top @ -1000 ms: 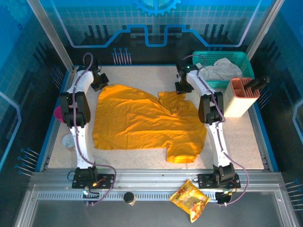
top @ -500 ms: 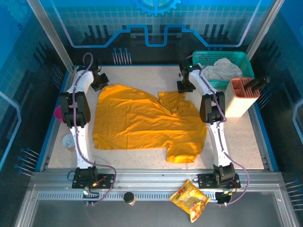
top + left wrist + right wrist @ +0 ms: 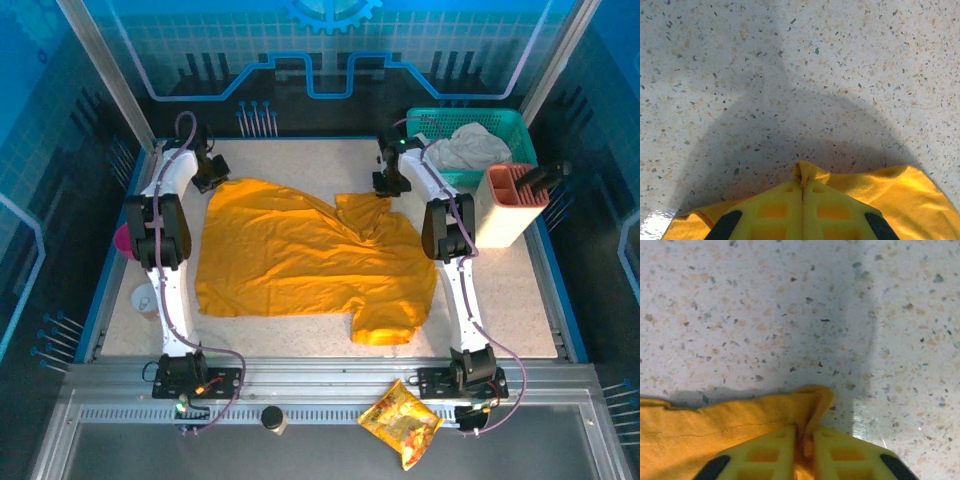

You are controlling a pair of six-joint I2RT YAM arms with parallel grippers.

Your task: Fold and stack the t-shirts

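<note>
Orange-yellow t-shirt (image 3: 300,255) lies spread and wrinkled in the middle of the table (image 3: 300,160), one sleeve toward the near edge. Left gripper (image 3: 212,178) at its far left corner, fingers closed on a pinch of cloth. Right gripper (image 3: 383,187) at the far right corner, fingers clamped on a fold of the edge. Green basket (image 3: 440,114) holding pale cloth (image 3: 470,145) sits just beyond, far right.

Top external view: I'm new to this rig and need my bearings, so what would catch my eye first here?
A big orange-yellow t-shirt sprawls rumpled across the middle of the speckled table. The left gripper and right gripper are each shut on a pinch of its far edge, one toward the far left, one toward the far right. A teal basket holding white cloth stands at the far right.
</note>
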